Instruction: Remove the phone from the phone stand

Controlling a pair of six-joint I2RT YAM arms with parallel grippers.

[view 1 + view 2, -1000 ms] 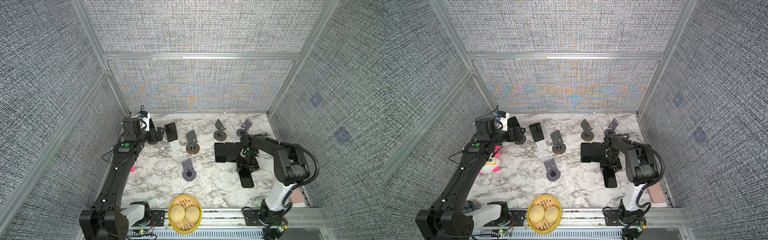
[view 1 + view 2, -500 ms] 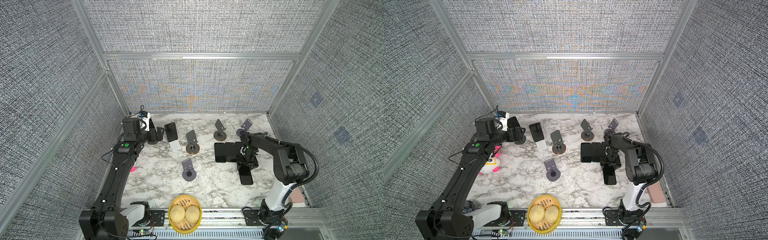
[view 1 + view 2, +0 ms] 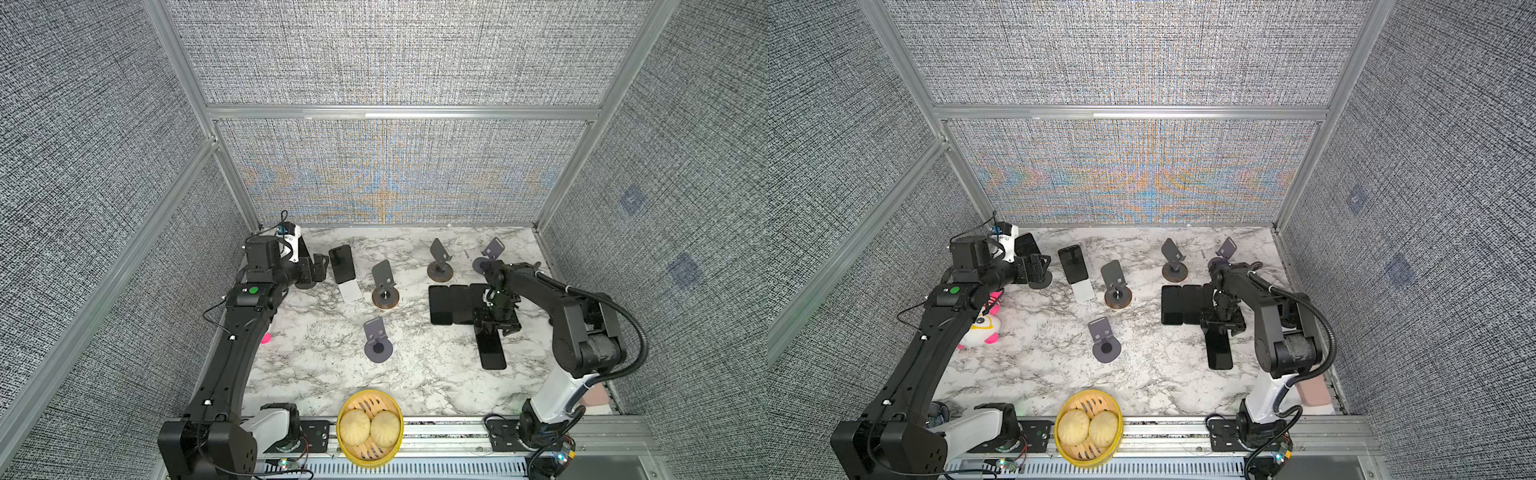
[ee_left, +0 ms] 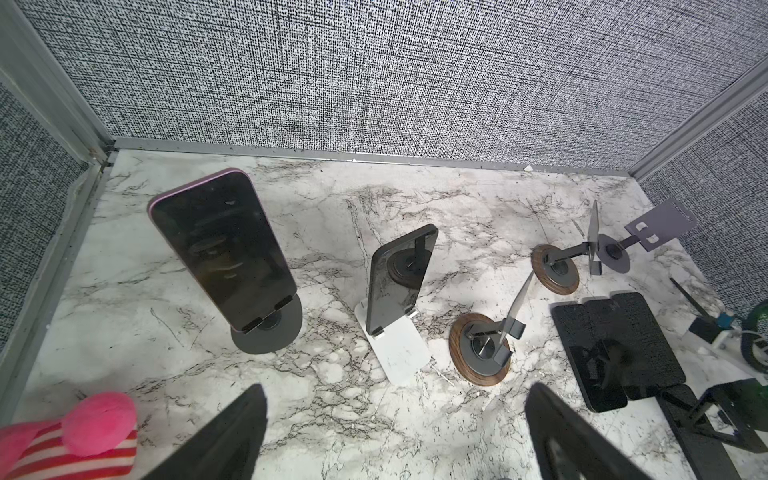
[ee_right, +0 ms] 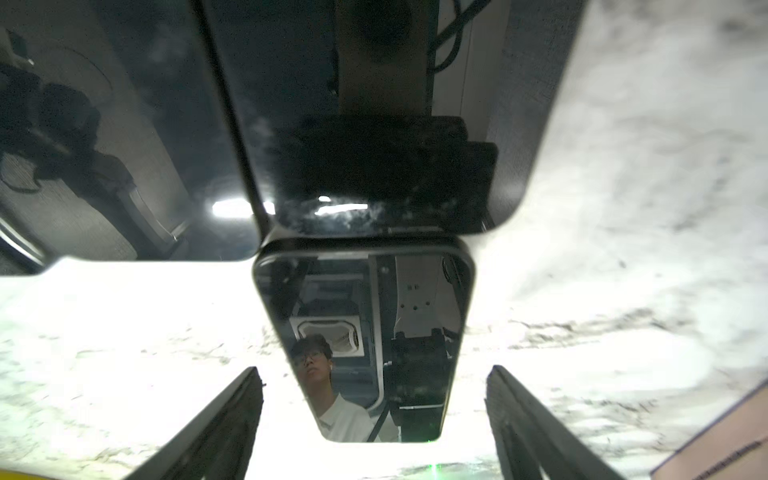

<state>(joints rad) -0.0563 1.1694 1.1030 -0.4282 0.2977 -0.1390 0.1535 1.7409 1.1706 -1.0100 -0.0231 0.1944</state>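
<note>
A purple-edged phone (image 4: 220, 249) leans on a dark round phone stand (image 4: 270, 336) at the back left. Beside it a black phone (image 3: 341, 264) (image 4: 399, 282) leans on a white stand (image 3: 351, 291) (image 4: 401, 349). My left gripper (image 3: 320, 266) (image 4: 395, 449) stands open just in front of the purple-edged phone, with nothing between its fingers. On the right, another black phone (image 3: 490, 345) (image 5: 361, 332) lies flat on the marble. My right gripper (image 3: 496, 326) (image 5: 376, 436) hovers open over its far end, fingers (image 5: 224, 424) clear of its sides.
Three black phones (image 3: 453, 303) lie flat side by side behind the right gripper. Several empty stands (image 3: 384, 286) (image 3: 440, 262) (image 3: 488, 253) (image 3: 377, 338) dot the middle and back. A bamboo steamer (image 3: 370, 428) with two buns sits at the front edge, a plush toy (image 3: 982, 324) by the left arm.
The right gripper's jaws have widened and the phone under it now lies free on the table. The left arm has not moved.
</note>
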